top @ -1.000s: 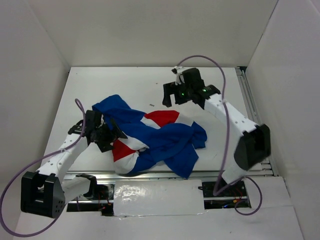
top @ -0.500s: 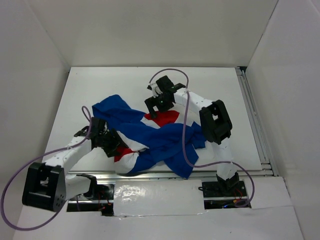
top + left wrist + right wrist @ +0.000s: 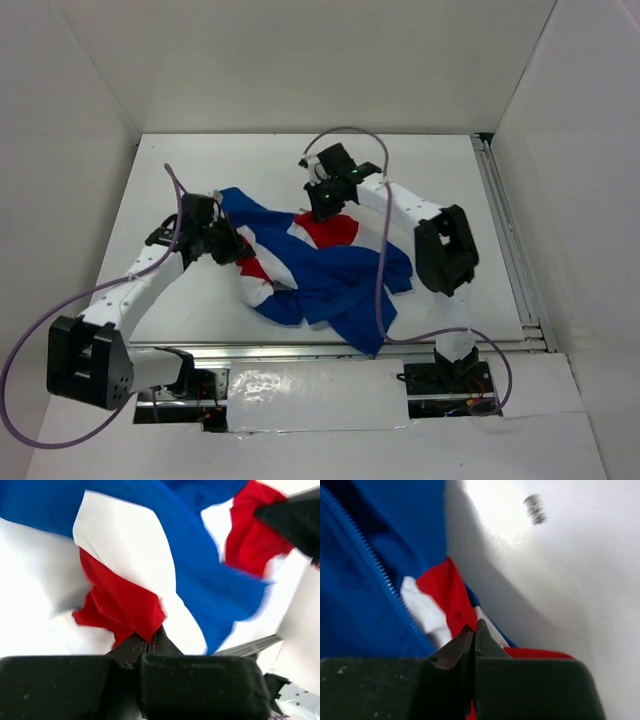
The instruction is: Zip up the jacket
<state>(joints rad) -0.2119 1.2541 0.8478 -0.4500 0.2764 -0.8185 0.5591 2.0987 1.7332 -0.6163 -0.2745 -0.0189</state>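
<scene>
The jacket (image 3: 335,270) lies crumpled mid-table, blue with red and white panels. My left gripper (image 3: 228,245) is at its left end, shut on a fold of red fabric (image 3: 125,605) that runs in between the closed tips (image 3: 150,636). My right gripper (image 3: 322,207) is at the jacket's far edge, shut on the corner of a red panel (image 3: 445,592) right at its tips (image 3: 474,629). A line of blue zipper teeth (image 3: 375,562) runs down the blue cloth to the left of the right gripper. The zipper's slider is not visible.
White walls close in the table on three sides. A metal rail (image 3: 503,220) runs along the right edge and another (image 3: 300,350) along the near edge. A small dark speck (image 3: 535,507) lies on the bare table beyond the right gripper.
Both grippers went from open to shut on the jacket. The right arm came down to the jacket's far edge. The left gripper lifted its end a little and moved it toward the far side.
</scene>
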